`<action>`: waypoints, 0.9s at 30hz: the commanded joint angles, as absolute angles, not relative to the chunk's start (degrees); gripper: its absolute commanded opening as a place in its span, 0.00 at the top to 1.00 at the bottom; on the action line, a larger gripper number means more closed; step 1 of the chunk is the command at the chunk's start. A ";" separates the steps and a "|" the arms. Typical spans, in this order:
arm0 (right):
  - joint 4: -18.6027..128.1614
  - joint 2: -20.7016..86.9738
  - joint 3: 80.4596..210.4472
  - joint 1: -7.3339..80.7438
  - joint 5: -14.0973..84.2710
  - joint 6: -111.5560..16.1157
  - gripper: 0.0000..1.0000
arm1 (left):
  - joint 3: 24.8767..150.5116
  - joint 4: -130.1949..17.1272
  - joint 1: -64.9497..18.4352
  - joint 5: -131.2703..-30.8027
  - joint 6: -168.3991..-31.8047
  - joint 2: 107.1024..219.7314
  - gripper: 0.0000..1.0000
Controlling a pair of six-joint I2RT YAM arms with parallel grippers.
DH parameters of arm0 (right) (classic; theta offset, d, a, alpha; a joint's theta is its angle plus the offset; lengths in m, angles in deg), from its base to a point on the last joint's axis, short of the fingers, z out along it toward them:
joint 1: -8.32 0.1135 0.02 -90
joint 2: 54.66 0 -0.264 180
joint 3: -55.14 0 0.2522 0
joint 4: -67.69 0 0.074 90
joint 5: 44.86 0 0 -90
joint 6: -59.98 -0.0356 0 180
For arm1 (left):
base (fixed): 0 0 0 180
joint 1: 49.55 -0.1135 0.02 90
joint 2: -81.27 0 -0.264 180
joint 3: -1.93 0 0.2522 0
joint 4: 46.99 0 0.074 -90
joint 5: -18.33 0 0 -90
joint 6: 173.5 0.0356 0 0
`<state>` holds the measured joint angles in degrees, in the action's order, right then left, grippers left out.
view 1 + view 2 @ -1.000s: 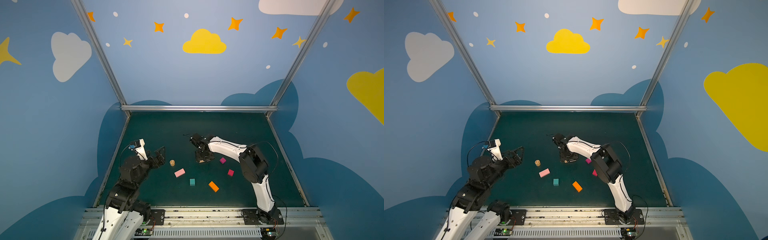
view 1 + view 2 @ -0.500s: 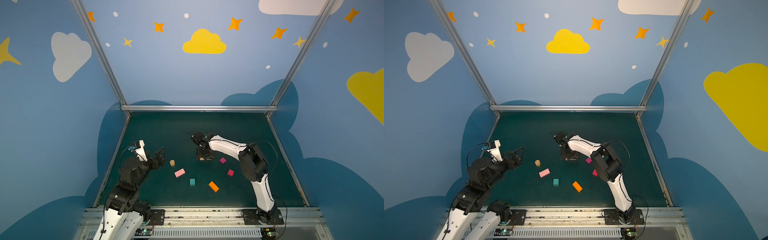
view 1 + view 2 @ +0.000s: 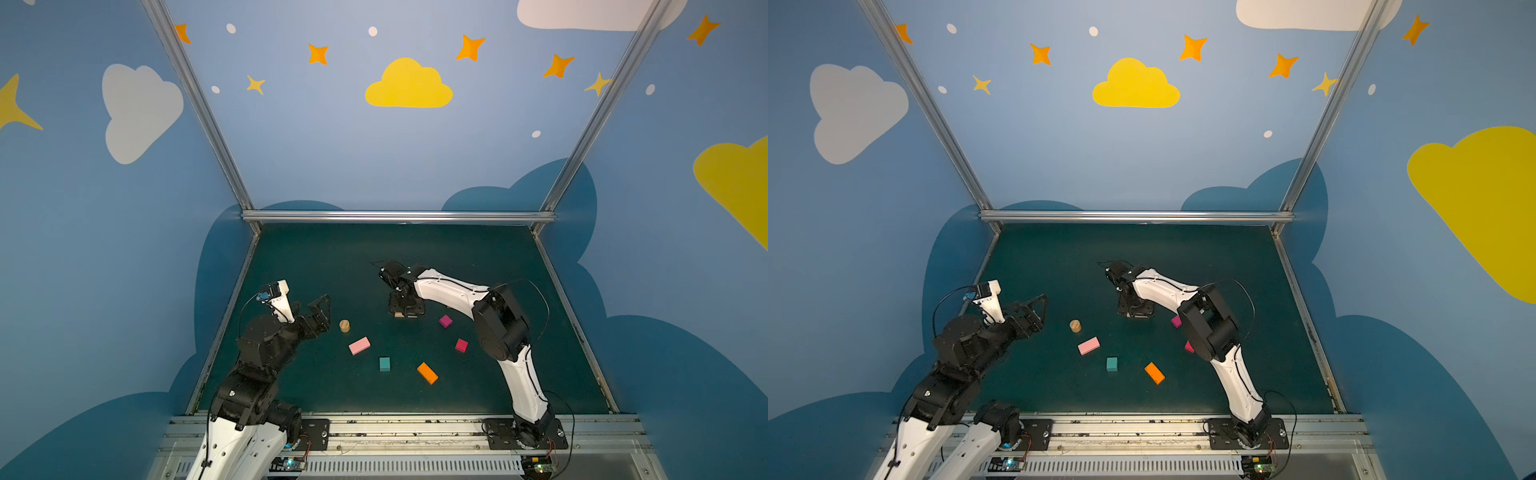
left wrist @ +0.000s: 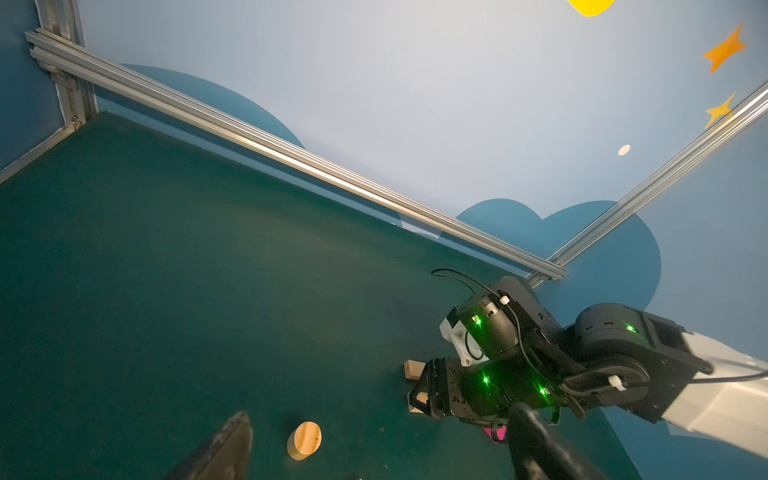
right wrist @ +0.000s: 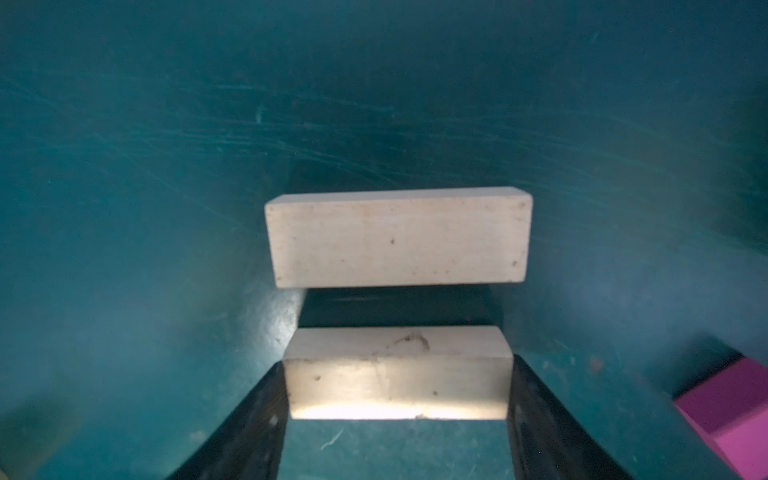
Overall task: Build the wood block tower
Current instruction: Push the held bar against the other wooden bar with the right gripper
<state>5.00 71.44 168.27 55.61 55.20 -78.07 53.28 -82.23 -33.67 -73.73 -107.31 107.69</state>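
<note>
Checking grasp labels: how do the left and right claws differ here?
Left claw is open and empty; right claw is closed on a tan block by its ends. Left claw hangs clear of every block; right claw is down at the table, beside a second tan block. Both are black, two-fingered.

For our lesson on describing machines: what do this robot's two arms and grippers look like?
The left arm and right arm each pair smooth white shell links with bulky black rounded joints. Thin black cables loop alongside them. The left gripper and right gripper are black, with tapering fingers; the left's show triangular cut-outs. Small green lights glow on the right arm's wrist.
</note>
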 commanded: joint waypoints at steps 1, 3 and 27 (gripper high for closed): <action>3.45 73.39 169.70 55.08 57.20 -79.41 0.37 | 52.71 -81.11 -33.55 -73.34 -106.32 107.30 0.05; 3.17 73.65 170.05 55.00 57.70 -79.51 0.37 | 52.70 -81.02 -33.55 -73.33 -106.34 107.41 0.05; 3.39 74.90 172.26 54.03 57.56 -79.05 0.36 | 52.50 -80.77 -33.54 -73.24 -106.31 107.66 0.05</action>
